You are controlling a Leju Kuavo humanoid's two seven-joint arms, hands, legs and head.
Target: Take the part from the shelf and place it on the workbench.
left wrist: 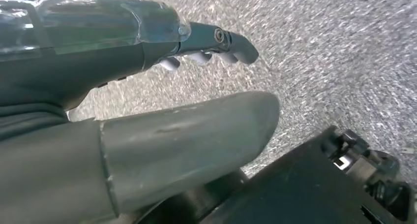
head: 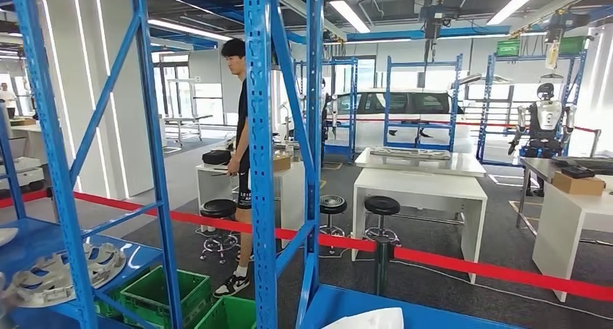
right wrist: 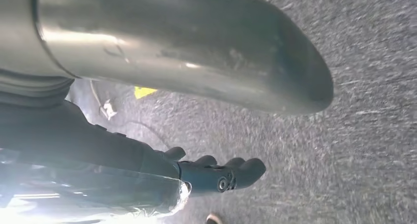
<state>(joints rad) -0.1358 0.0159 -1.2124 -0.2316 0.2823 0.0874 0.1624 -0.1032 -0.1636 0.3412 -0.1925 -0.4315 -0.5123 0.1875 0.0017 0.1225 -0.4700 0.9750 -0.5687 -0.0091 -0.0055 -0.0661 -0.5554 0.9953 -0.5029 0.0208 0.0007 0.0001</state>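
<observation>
Nearest the head camera, a white object (head: 374, 319) is cut by the frame edge at 6 o'clock, on a blue shelf surface (head: 434, 314); what it is cannot be told.

The part (head: 61, 275), a silver wheel-cover-like disc, is seen lying flat on the lower blue shelf (head: 137, 257) at about 8 o'clock in the head view, behind a blue upright (head: 54, 155) of the rack. No long axis is noted, the piece being round; its face is turned upward.

Both arms are judged to hang at the robot's sides, since each wrist view looks down on grey carpet. The left hand (left wrist: 162, 101) is seen holding nothing, thumb and fingers (left wrist: 231, 42) apart and extended. The right hand (right wrist: 196, 130) is likewise holding nothing, its fingers (right wrist: 231, 172) spread from the thumb.

The part lies forward and to the left of the robot, so the left hand is judged the nearer. The upright stands between camera and disc, and a reach from the left of it would be called for.

Green crates (head: 163, 293) sit below the shelf at 7 o'clock. A red barrier tape (head: 463, 262) runs across behind the rack. A person (head: 241, 155) stands beyond it at 11 o'clock. White workbenches (head: 419, 188) are seen at 3 to 4 o'clock, well apart from the part.
</observation>
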